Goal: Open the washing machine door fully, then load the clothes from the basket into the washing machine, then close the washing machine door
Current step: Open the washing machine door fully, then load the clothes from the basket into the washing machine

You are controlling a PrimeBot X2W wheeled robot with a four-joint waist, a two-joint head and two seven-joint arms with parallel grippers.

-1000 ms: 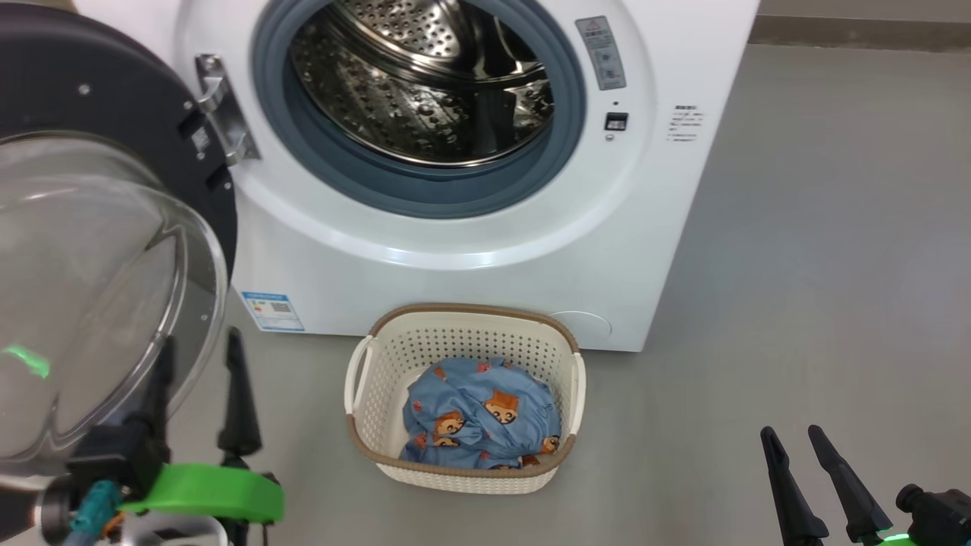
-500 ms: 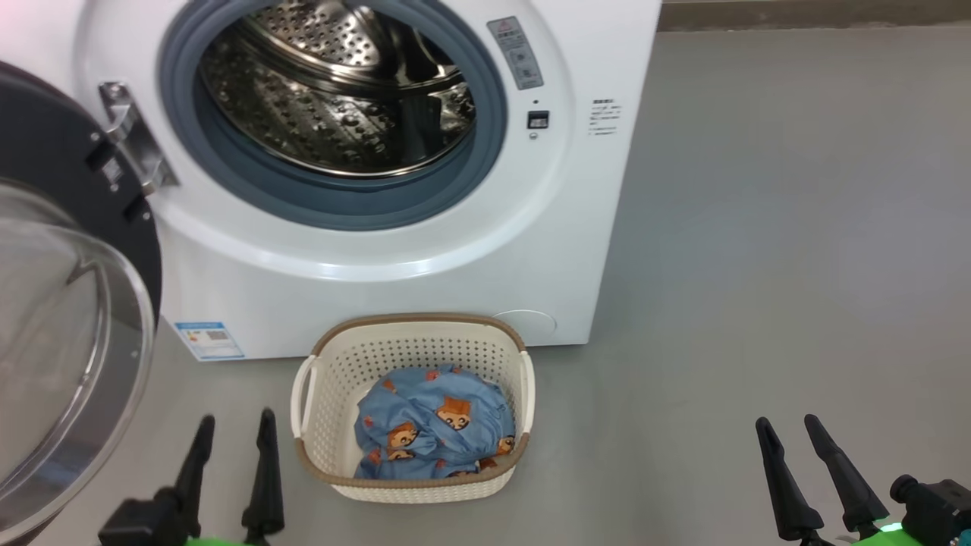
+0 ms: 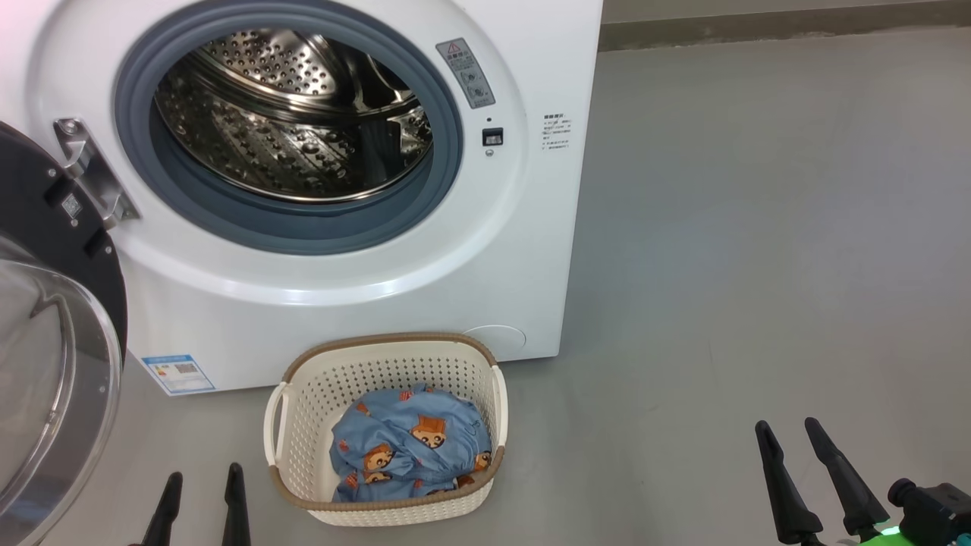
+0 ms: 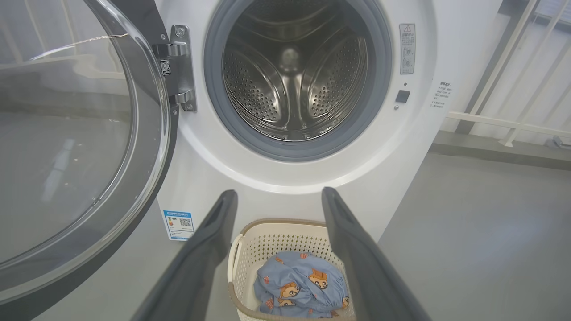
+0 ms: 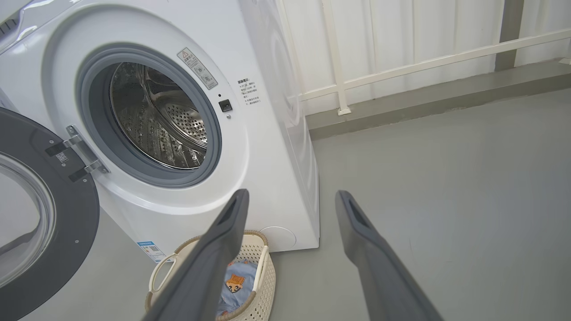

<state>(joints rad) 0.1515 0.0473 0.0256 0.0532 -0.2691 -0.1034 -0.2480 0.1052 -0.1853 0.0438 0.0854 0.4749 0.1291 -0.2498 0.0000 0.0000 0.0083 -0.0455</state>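
The left gripper (image 3: 203, 485) and right gripper (image 3: 787, 427) gape wide, empty; the basket (image 3: 387, 338) of clothes (image 3: 413, 447) sits between them. The washing machine door (image 3: 53, 356) stands open leftward.

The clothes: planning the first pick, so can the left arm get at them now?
Probably yes: the clothes lie uncovered in the open-topped basket, just right of the left gripper, whose jaws are open and empty.

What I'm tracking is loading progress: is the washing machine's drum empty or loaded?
Empty. The drum shows only bare perforated steel, and the clothes lie bundled in the basket.
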